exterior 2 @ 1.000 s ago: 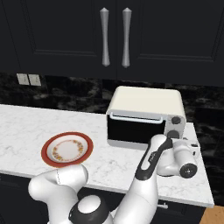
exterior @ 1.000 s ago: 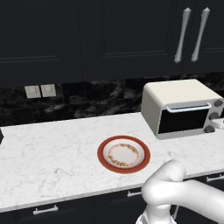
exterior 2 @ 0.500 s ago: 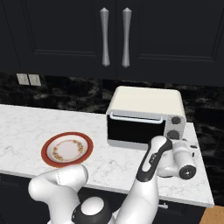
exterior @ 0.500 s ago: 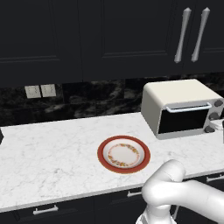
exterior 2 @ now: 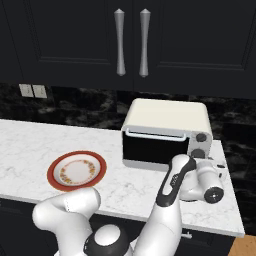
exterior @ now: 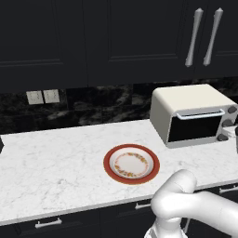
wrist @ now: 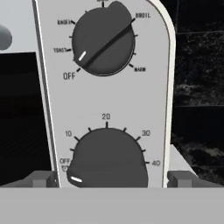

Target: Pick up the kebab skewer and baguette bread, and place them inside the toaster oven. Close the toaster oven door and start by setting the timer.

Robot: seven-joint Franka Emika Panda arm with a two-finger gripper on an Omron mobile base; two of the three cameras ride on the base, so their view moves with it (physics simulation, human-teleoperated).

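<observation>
Marble desk (exterior: 56, 158) holds bare plate (exterior: 131, 163), toaster oven (exterior 2: 167, 134) door (exterior 2: 155, 149) closed, claw (wrist: 107, 181) fingers spread around timer knob (wrist: 108, 158) pointing OFF, timer left.

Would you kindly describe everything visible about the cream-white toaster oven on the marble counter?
The cream-white boxy toaster oven stands upright on the white marble counter against the dark backsplash. Its dark glass door looks shut, with a silver bar handle along the top. On its right panel, the upper mode knob points between OFF and TOAST; the lower timer knob points at OFF. The open gripper faces the timer knob.
</observation>
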